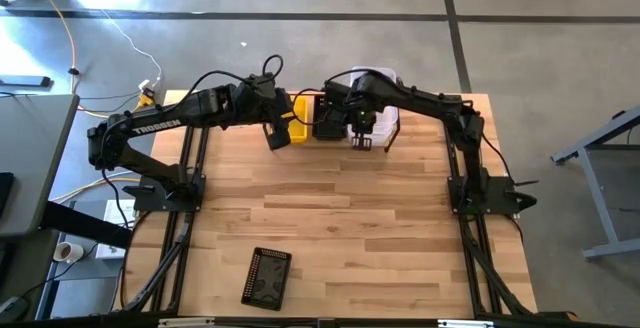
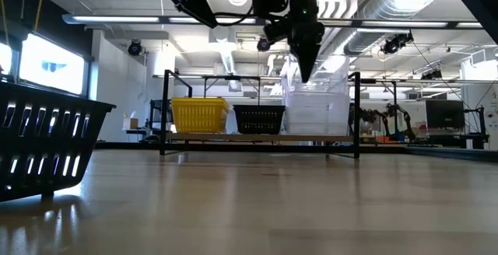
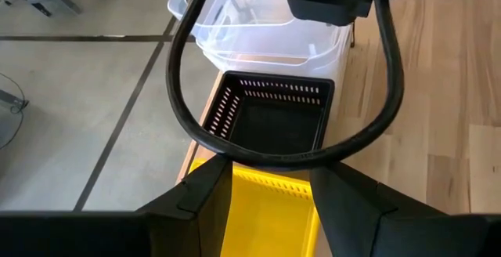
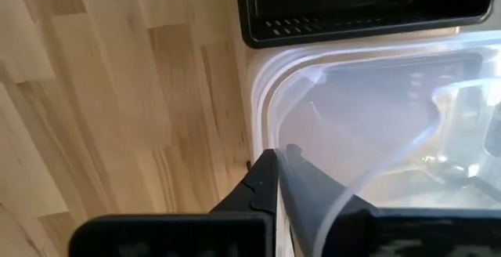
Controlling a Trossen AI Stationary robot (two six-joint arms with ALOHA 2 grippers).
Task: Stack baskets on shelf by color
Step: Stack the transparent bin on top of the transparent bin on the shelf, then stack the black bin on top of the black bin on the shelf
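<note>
Baskets on the light wood shelf (image 2: 261, 138) at the worktop's far edge: right gripper (image 2: 305, 68), fingers together, above the clear translucent plastic baskets (image 2: 317, 109); left gripper (image 3: 270, 202), fingers apart, over the yellow slotted basket (image 2: 199, 115); black perforated basket (image 2: 259, 119) between them. Another black perforated basket (image 1: 267, 277) lies near the front edge.

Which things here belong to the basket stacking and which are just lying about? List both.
Job: yellow basket, black basket and clear baskets on the shelf; stray black basket on the table.
Lying about: yellow cable and tape roll on the floor.
</note>
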